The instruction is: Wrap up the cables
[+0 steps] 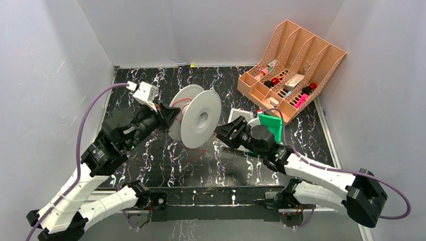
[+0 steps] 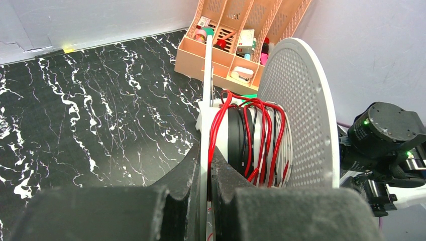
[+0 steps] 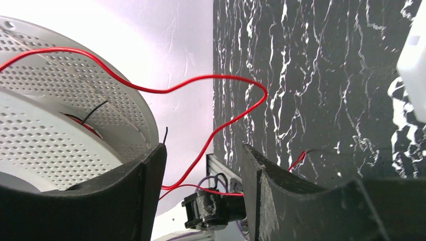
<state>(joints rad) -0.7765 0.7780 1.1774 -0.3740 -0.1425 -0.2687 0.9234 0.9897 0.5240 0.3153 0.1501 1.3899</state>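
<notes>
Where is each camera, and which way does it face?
Top: above and behind, faces down at the table; left arm, right arm show.
Left wrist: on its arm, faces along the left hand, shut on the spool's rim.
Right wrist: on its arm, faces through the open right hand at a loose red cable.
All show the spool.

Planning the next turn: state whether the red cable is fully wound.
Partly wound. Red cable turns wrap the spool hub; a loose loop hangs outside the flange.
</notes>
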